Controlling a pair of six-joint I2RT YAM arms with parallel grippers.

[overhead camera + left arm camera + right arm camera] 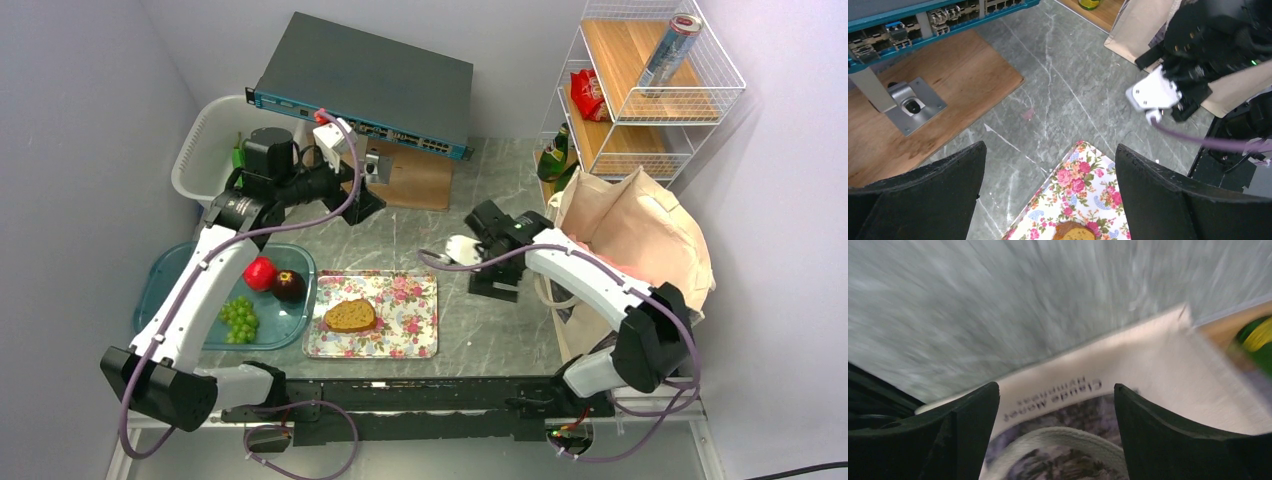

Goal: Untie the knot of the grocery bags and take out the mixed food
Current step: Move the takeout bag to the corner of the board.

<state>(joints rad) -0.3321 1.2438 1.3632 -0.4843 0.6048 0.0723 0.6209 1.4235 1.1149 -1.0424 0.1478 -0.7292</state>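
The beige canvas tote (640, 225) stands at the right; its dark printed panel and a white handle (1058, 437) fill the right wrist view. A bit of pink plastic bag (640, 272) shows at its mouth, and the knot is hidden. My right gripper (496, 283) (1057, 390) is open and empty, just left of the tote. My left gripper (362, 205) (1050, 150) is open and empty high above the marble behind the floral tray (1083, 175). A bread slice (349, 316) lies on that tray. A red apple (260, 272), dark plum (289, 285) and green grapes (238, 320) lie in the blue tray (165, 275).
A green bottle (555, 155) stands by the wire shelf (650, 100), which holds a red snack packet (588, 95) and a silver can (670, 50). A network switch (360, 85) on a wooden board and a white basket (210, 140) stand at the back.
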